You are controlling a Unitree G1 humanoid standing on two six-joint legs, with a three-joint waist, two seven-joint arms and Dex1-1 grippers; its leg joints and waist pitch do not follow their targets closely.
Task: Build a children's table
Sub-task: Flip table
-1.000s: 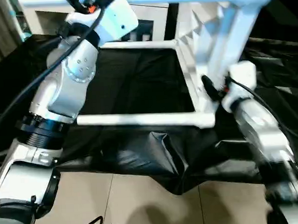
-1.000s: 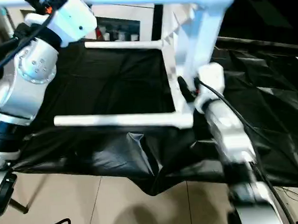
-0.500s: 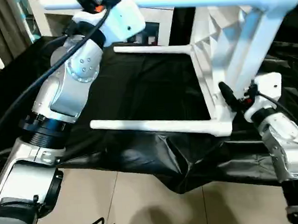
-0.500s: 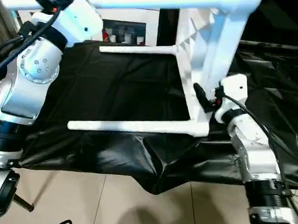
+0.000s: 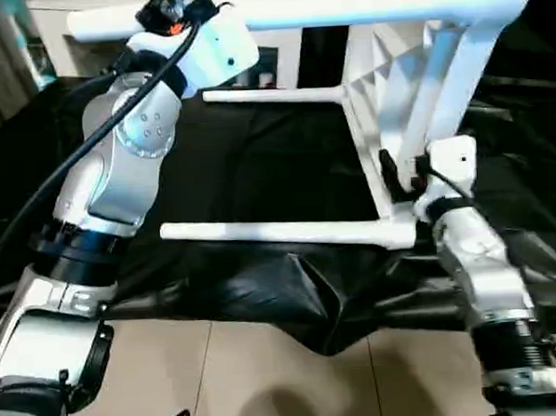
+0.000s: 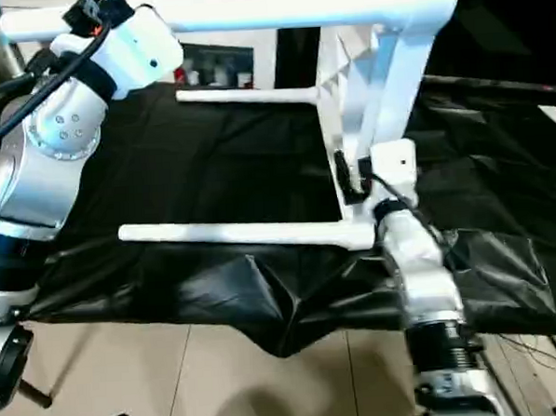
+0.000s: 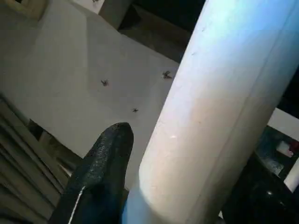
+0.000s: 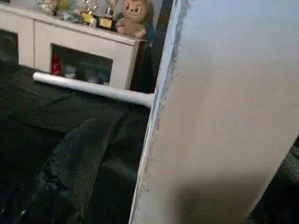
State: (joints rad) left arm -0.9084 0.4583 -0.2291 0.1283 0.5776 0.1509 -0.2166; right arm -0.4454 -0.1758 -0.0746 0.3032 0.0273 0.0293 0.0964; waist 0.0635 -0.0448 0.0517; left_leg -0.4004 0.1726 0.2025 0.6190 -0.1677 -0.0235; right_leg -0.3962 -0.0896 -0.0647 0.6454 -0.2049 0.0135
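1. Little has shifted since a second ago: the children's table is held on its side at upper right, above the counter.
2. Left tool is clamped on a leg; right tool is clamped on the rim.
3. Light, stiff, slippery plastic is judged; the rim is best gripped.

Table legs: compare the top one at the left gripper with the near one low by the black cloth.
The top leg is up in the air, gripped by the left gripper; the near leg has no gripper on it. The near leg runs low along the black cloth; the top leg is far above it. Both are white tubes, level, joined to the tabletop.
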